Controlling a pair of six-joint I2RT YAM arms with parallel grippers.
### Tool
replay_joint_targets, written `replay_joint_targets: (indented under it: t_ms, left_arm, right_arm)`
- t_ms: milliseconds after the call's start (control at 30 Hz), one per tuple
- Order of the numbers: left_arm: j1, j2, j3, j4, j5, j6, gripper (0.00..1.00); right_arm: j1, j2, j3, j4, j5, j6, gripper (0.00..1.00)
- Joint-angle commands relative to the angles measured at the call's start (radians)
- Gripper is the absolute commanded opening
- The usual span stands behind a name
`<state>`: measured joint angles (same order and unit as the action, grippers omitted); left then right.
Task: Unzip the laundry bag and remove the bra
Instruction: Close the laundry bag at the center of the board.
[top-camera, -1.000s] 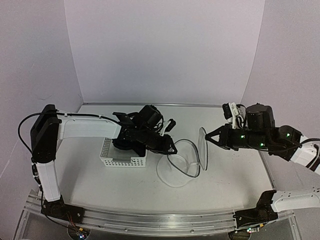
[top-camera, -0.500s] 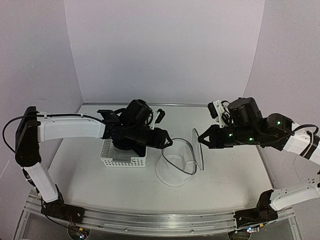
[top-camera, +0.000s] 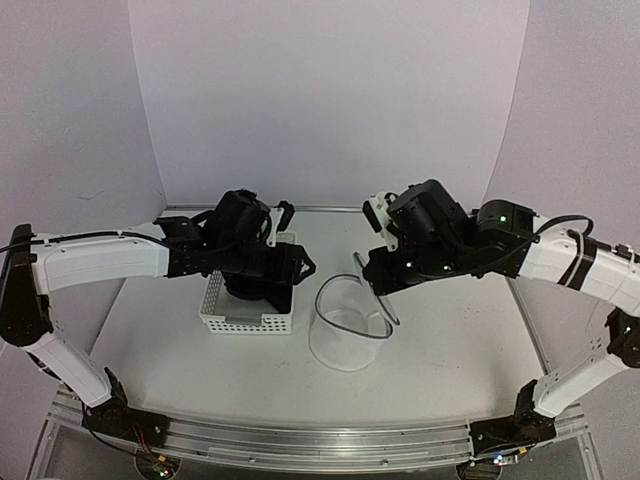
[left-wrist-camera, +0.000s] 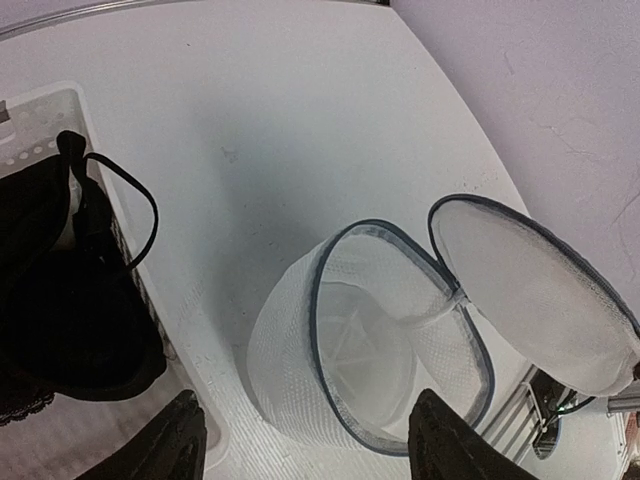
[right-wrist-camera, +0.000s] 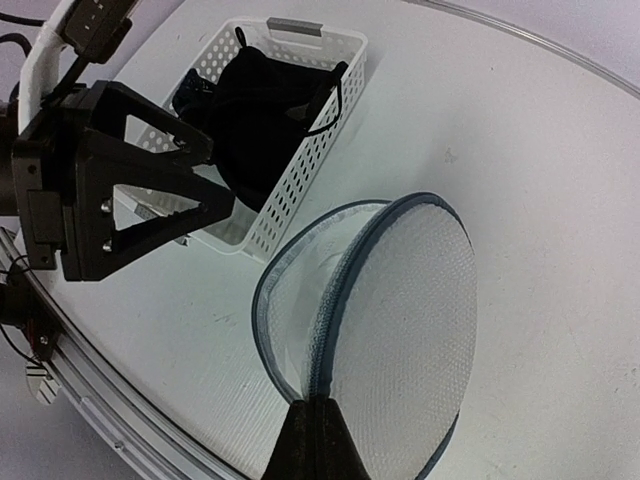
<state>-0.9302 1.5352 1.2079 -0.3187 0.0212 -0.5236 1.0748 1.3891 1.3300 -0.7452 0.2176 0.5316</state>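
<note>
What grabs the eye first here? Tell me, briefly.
A black bra heaped in the white basket at left, with the left pincer open near it. Mid-table stands the see-through laundry bag, unzipped and empty, its round flap pinched by the right pincer.

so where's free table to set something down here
Bare table right of the laundry bag, and the near strip in front of the basket. Crowded around basket and bag, where the left gripper and right gripper hang.
</note>
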Motion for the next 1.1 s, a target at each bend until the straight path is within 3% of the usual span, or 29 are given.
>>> replay_joint_targets:
  t_ms: [0,233,700,1067]
  left_arm:
    - [0.002,-0.078,-0.036,-0.022,-0.074,0.024,0.70]
    - [0.009,-0.143,-0.098,-0.028,-0.116,0.023,0.69]
    - [0.025,-0.167,-0.132,-0.026,-0.118,0.027,0.69]
    - [0.025,-0.158,-0.173,0.022,0.015,0.014,0.68]
  right_arm:
    - [0.042,0.097,0.128,-0.055,0.084,-0.062,0.00]
    - [0.123,0.237,0.231,-0.115,0.118,-0.117,0.00]
    - [0.257,0.413,0.239,-0.119,0.187,-0.149,0.00]
    - [0.283,0.528,0.259,-0.044,0.197,-0.169,0.00]
